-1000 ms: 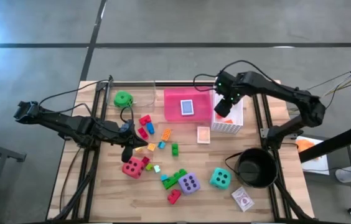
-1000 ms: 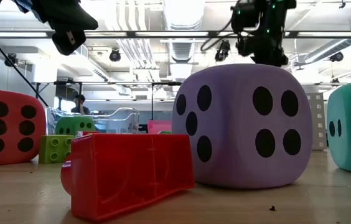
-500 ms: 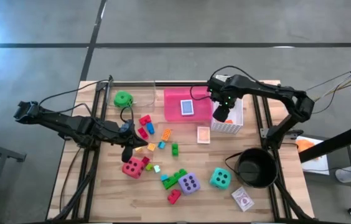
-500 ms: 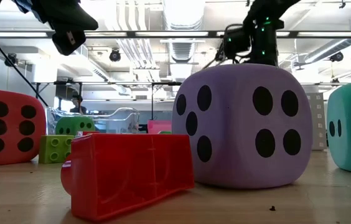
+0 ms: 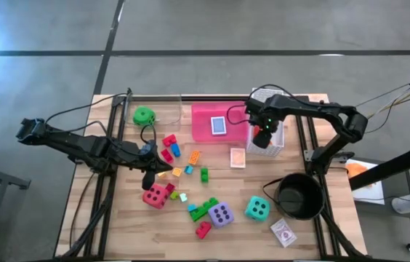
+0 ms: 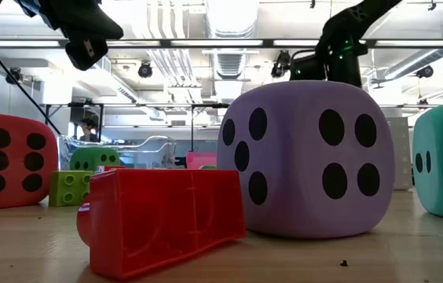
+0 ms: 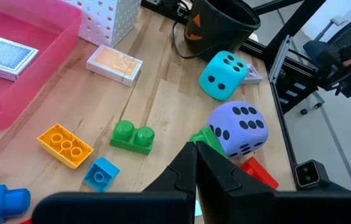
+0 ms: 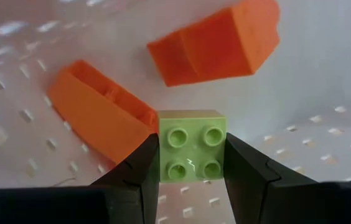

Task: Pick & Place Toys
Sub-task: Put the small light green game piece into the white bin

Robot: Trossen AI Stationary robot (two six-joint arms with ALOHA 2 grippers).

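L gripper (image 5: 149, 177) over table centre-left, fingers together, empty. R gripper (image 5: 261, 135) down in white mesh basket (image 5: 269, 148), clamped on light-green brick (image 8: 192, 145), square 2x2, studs facing wrist cam; two orange bricks (image 8: 216, 46) just beyond.

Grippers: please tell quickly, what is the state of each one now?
Left gripper: shut, holding nothing.
Right gripper: shut on light green brick, inside white mesh basket.

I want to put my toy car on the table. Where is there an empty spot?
Bare wood lies along the near left corner, left of the red die, and between the orange card pack and the teal die. The middle is crowded with small bricks. The near right corner holds the black pot and a card pack.
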